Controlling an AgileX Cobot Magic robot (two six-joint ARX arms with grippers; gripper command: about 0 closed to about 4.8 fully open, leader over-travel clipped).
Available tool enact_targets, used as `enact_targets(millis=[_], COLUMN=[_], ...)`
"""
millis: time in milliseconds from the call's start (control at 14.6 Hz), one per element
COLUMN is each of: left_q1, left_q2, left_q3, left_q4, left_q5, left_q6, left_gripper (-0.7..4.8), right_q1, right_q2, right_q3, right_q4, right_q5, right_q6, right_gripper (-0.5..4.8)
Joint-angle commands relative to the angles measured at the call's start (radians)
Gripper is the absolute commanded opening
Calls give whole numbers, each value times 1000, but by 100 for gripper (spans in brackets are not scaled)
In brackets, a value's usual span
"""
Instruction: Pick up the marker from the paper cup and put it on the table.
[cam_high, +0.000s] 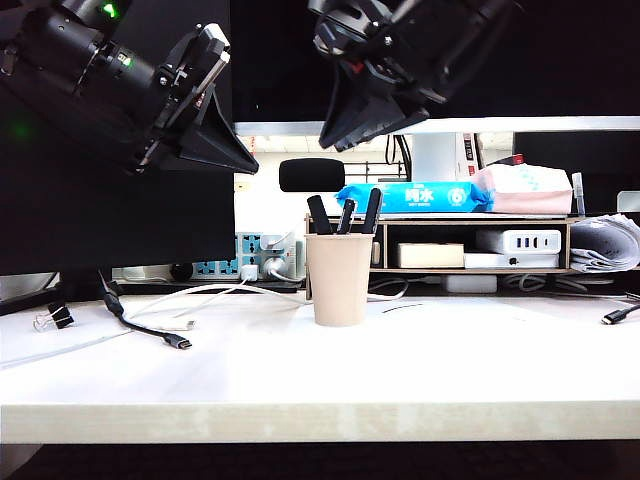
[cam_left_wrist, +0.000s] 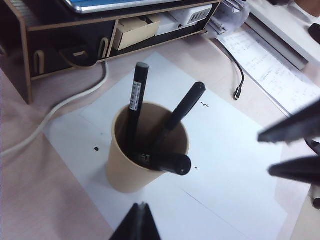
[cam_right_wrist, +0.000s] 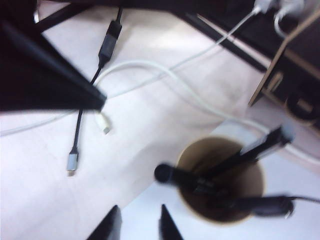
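The beige paper cup (cam_high: 340, 285) stands upright mid-table on the white table (cam_high: 450, 370). Three black sticks rise from it. The thick marker (cam_high: 318, 213) leans left over the rim; the left wrist view shows its cap end (cam_left_wrist: 172, 163) resting on the cup (cam_left_wrist: 122, 170). My left gripper (cam_high: 245, 165) hangs high to the cup's left, its tips (cam_left_wrist: 141, 206) pressed together, empty. My right gripper (cam_high: 330, 140) hovers above the cup, jaws apart (cam_right_wrist: 140, 210), holding nothing, not yet beside the cup (cam_right_wrist: 197, 150) and the marker (cam_right_wrist: 162, 173).
Two slimmer pens (cam_left_wrist: 137, 90) (cam_left_wrist: 187, 102) share the cup. A white sheet (cam_left_wrist: 225, 150) lies under it. USB cables (cam_high: 150, 325) and a binder clip (cam_high: 55, 318) lie at left. A wooden shelf (cam_high: 440, 250) with wipes and chargers stands behind; papers (cam_high: 605, 245) at right.
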Motion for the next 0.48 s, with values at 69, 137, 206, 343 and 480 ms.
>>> enact_targets(millis=[69,137,206,343,480], left_q1=[-2,-2,-2,-2,-2], left_q2=[-2,-2,-2,-2,-2], left_q3=[3,3,3,3,3], left_q4=[4,0,0,1,1], left_q5=[6,6,6,6,11], left_q6=[-1,-1,-1,-1,-3], left_gripper=[-5,-5,-5,-5,-5], right_q1=[1,1,1,1,2], right_q2=[45,53,56,58,76], right_q3=[50,50,50,50,50], right_q4=[-86,-84,-85,-79,-37], right_q5=[9,9,10,13,16], right_q6=[-49,-49,-49,-58,-85], right_gripper=[128,145,176,212,212])
